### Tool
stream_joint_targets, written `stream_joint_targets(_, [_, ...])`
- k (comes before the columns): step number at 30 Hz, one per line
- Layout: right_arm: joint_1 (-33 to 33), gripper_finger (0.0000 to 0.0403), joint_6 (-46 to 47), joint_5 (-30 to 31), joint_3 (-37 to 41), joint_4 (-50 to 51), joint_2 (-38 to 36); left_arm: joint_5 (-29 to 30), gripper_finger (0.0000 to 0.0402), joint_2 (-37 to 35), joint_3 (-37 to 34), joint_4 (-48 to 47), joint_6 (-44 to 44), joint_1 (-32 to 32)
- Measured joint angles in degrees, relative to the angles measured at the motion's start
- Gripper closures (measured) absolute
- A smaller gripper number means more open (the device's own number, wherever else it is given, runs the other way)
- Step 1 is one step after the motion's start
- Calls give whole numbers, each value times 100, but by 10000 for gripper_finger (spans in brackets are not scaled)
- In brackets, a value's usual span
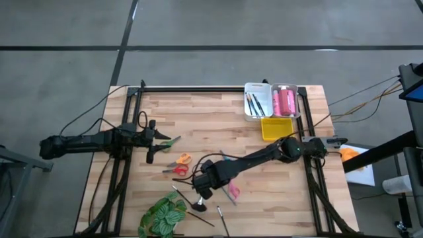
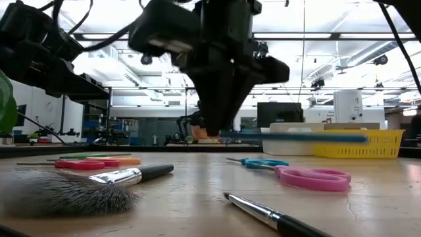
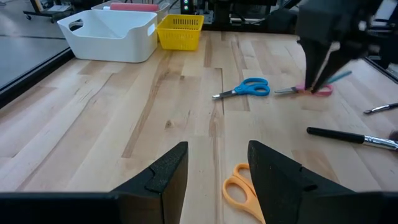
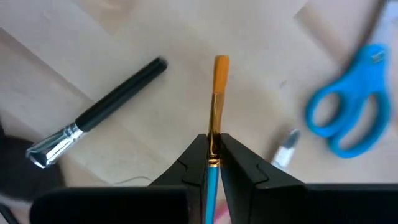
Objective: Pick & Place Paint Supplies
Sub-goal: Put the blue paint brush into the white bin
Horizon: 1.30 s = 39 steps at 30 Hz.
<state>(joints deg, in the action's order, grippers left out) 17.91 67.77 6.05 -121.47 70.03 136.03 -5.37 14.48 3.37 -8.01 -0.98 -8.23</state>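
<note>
My right gripper hangs over the table's middle front, shut on a thin blue-handled brush with orange bristles. Below it lie pink scissors, blue scissors and a black-handled brush, all flat on the wood. Green, orange and red scissors lie left of centre. Pink tubes sit in a clear bin. My left gripper waits open at the table's left, just behind the orange scissors. My right gripper pinches the brush between its two fingers at the gold ferrule, where it joins the blue handle. The fingers point down from above and lie across the brush. The brush is level and lifted clear of the table, its handle sticking out sideways.
A white bin holding brushes, the clear bin and a yellow basket stand at the far right. A green leafy plant and more brushes lie near the front edge. A big bristly brush lies close to the low camera.
</note>
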Motion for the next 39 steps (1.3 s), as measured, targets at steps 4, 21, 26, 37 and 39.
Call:
stream_joint_targets(4, [-129,376,-275,243,-2,177,-272,2,232,0,-2,0,-1,0])
stream_joint_targets(21, [-1251,376,-2917,1565,346,485,-1908,2,232,-2,0,0,0,2])
stream_joint_targets(26, [-1795,376,-3945,1846,742,345,-2532,2,232,-1,-2,1,0,2])
stream_joint_targets(37, [-3208,375,-5003,1393,3027,-1135,-4404,2,232,-2,0,2,0,0])
stream_joint_targets(39, [-3507,375,-4996,1218,3498,-1574,-4719,2,232,0,-2,2,0,1])
